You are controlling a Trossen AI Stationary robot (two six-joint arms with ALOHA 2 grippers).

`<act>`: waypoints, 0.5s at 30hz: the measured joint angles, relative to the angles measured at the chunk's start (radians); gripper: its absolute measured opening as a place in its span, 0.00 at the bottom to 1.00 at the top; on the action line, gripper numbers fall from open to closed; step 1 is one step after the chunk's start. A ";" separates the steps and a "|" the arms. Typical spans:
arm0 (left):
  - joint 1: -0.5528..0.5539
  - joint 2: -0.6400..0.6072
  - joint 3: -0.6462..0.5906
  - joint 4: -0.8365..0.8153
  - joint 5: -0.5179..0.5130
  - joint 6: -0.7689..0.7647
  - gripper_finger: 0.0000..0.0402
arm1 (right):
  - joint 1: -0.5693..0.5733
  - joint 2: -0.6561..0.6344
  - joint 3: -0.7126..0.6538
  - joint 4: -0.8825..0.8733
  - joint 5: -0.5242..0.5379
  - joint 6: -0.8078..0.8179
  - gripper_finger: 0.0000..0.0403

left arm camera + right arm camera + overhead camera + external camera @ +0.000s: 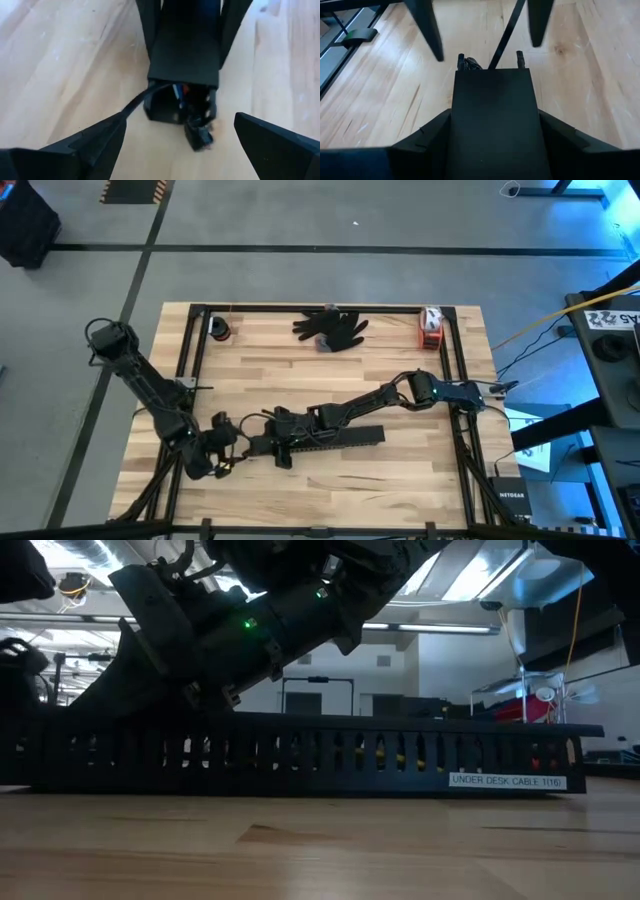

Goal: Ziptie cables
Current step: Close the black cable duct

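Slotted channel [300,755] lies nearest, cables [192,102] poking from its left end.
Left pincer [177,142] gapes before that end; right pincer [490,132] clamps the channel. Likely step: gathering cables; next needs a careful grab.

Two robot arms were counted, each ending in one gripper: left gripper [228,442] and right gripper [262,442]. One black slotted channel [335,438] was recorded. One bundle of cables [192,102] was noted. One pair of black gloves [332,327] was observed.
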 joint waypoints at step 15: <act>0.035 0.001 -0.137 0.295 0.000 0.049 0.91 | 0.000 0.000 0.000 -0.001 0.000 -0.002 0.57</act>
